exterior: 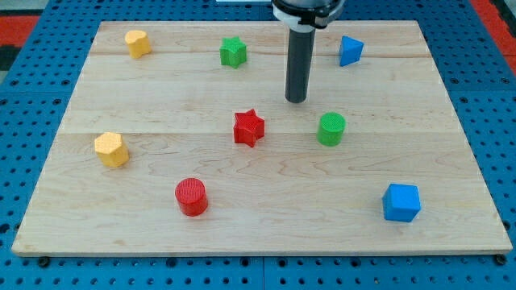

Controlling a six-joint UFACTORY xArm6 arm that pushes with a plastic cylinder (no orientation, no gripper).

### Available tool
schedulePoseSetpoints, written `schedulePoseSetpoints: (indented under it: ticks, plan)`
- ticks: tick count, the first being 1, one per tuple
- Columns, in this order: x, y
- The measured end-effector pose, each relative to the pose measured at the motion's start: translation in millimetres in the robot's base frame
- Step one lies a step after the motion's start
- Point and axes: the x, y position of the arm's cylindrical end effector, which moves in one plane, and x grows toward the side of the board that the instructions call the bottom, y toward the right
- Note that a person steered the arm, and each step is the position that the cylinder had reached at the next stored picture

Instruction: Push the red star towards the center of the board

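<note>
The red star [249, 127] lies flat on the wooden board [161, 89], close to its middle, a chunky ridged block with stubby points.

A pale wooden tabletop [161, 89] lies on a blue pegboard [32, 97] dotted with holes; red shows at both top corners.

rod: straight, dark grey, cylindrical | my tip [297, 100]: flat, blunt | mount: black collar with white rim
</note>
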Motion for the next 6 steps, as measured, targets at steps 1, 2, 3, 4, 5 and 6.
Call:
schedulePoseSetpoints:
  ticks: [1, 2, 3, 4, 5, 6]
  plan:
    - [37.5, -10.9]
    - [70.7, -13.7]
    - [84.2, -54.1]
    - [85.6, -82.1]
    - [71.8, -81.6]
    - [59.2, -103.9]
